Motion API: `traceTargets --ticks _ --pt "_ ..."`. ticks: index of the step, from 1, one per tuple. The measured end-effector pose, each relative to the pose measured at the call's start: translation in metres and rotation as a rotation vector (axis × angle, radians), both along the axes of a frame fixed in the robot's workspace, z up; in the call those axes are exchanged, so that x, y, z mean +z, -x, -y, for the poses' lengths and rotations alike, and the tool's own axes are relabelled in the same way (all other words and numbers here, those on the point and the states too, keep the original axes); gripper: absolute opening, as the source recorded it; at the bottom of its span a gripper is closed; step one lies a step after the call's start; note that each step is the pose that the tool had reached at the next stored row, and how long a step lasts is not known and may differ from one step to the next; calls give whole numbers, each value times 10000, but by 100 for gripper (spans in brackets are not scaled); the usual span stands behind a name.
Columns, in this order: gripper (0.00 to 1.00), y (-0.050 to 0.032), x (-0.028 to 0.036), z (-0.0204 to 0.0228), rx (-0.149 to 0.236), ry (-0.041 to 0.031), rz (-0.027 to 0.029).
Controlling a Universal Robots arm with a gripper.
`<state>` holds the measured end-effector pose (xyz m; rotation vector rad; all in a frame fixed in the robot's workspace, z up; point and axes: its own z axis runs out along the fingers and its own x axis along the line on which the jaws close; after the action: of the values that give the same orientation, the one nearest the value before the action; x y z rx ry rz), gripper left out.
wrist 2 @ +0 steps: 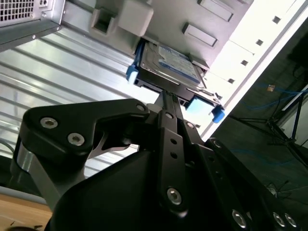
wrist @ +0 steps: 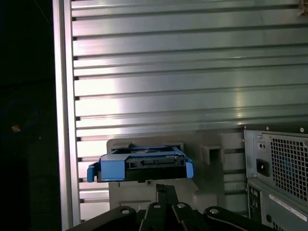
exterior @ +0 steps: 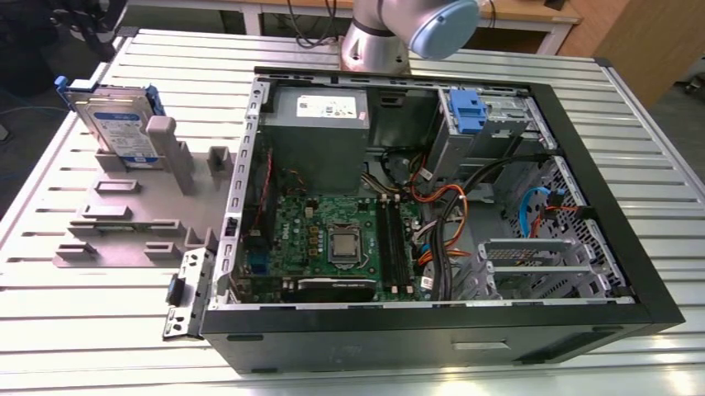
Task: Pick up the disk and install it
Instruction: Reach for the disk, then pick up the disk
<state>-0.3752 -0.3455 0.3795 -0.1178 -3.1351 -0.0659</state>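
The disk [exterior: 115, 124] is a silver drive with a blue-and-white label and a blue carrier frame. It stands on edge in a grey holder [exterior: 132, 206] at the exterior view's left. Both wrist views show the disk [wrist 2: 168, 65] [wrist: 142, 163] ahead of my gripper and apart from it. My gripper [wrist 2: 166, 98] [wrist: 164, 188] is shut, its black fingers pressed together with nothing between them. It hangs some way above the disk's blue-framed edge. Part of the arm [exterior: 408, 33] stands at the back of the table.
An open black computer case [exterior: 650, 272] lies on the slatted aluminium table [exterior: 66, 330], to the exterior view's right of the holder. Inside are a motherboard [exterior: 342, 239], a grey power supply [exterior: 319, 115], loose cables and a drive bay with a blue latch [exterior: 467, 111].
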Motion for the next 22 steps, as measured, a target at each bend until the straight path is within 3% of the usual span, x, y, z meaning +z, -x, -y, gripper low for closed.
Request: traceTargets --ticks 5,11,16,22 --pt "11 182 -21 -43 1 14 0" --pt "11 336 -48 -48 15 22 1" --pt "11 395 -61 -48 34 24 1" --pt "11 402 -63 -48 40 24 0"
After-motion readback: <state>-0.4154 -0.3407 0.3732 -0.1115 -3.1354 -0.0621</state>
